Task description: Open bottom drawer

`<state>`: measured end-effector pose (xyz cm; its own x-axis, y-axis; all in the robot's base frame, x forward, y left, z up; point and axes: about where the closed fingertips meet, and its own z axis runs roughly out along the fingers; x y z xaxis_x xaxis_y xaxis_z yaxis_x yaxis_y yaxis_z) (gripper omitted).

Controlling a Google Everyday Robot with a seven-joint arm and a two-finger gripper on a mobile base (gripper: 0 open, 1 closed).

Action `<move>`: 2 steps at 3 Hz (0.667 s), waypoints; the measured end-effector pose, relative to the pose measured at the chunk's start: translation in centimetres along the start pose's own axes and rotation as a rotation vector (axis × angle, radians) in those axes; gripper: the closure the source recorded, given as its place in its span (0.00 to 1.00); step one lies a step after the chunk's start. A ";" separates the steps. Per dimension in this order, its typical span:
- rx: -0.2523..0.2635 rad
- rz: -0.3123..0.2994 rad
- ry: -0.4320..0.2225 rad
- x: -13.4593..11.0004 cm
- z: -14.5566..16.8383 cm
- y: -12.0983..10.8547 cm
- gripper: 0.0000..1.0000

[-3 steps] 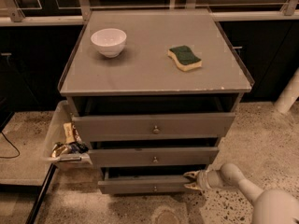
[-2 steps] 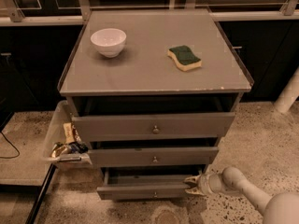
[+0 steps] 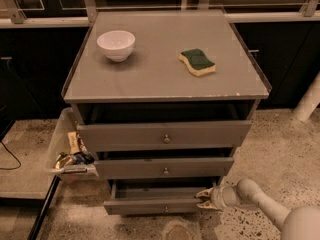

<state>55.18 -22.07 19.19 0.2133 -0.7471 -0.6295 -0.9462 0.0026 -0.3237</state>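
Under the tabletop front edge, the bottom drawer stands ajar; our gripper is at its right end, clasp we cannot tell. We judge it rigid, easy-sliding; its knob offers hold

The bottom drawer has slid further out, drawing the gripper at its right end.

Pale arm low in the view's lower right — nearly level, reaching leftward — gripper at its tip.

Gripper at right of bottom drawer
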 end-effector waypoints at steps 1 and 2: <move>-0.001 0.005 0.005 0.0 0.0 -0.1 0.34; -0.005 0.014 0.016 0.3 0.5 -0.2 0.11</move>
<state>55.50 -21.96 18.75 0.1963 -0.7577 -0.6224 -0.9503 0.0094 -0.3112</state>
